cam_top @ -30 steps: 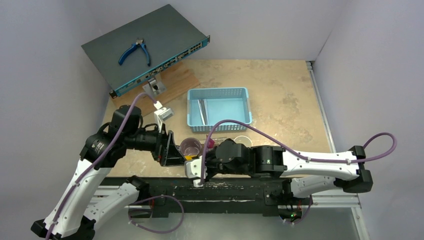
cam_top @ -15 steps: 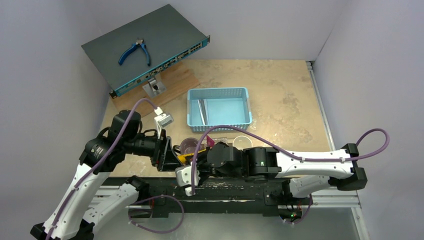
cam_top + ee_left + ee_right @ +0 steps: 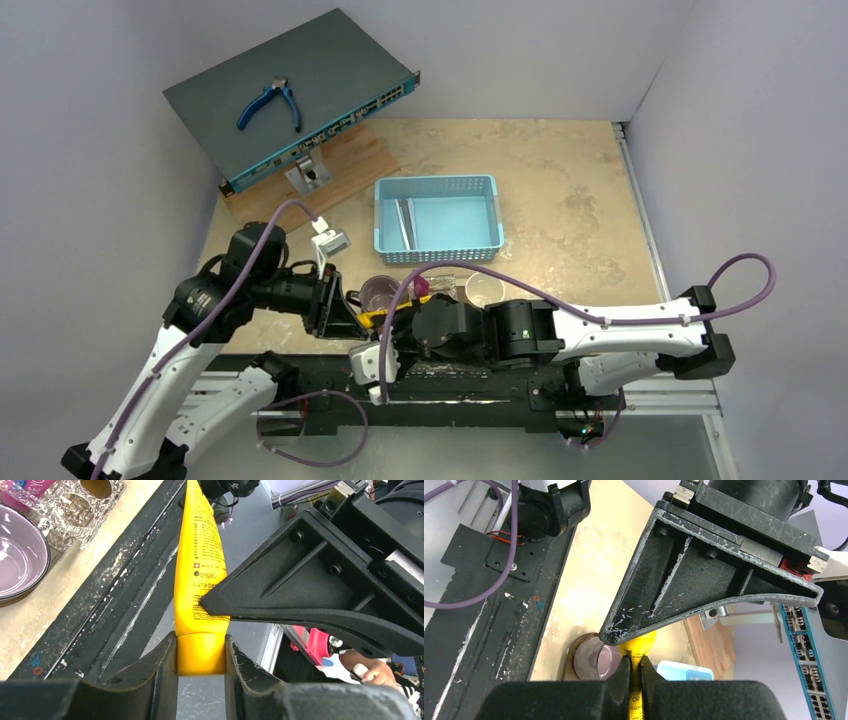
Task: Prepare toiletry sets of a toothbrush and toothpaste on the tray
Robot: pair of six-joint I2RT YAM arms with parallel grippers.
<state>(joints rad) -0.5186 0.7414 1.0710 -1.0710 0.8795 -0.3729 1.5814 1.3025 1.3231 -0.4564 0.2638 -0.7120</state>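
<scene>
A dark grey network switch (image 3: pixel 290 95) sits angled over the far-left corner of the tan table (image 3: pixel 570 200), with blue-handled pliers (image 3: pixel 270 104) lying on its lid. Along its port side lies a wooden board (image 3: pixel 350 160) carrying a small metal bracket (image 3: pixel 309 175). A blue mesh basket (image 3: pixel 440 255) stands mid-table. Nearer the front edge, a purple bowl (image 3: pixel 379 293) and a cream-white cup (image 3: pixel 484 289) stand apart.

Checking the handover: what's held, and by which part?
Yellow plastic toothpaste tube: left pincer grips its cap end, right pincer its flat end.
</scene>
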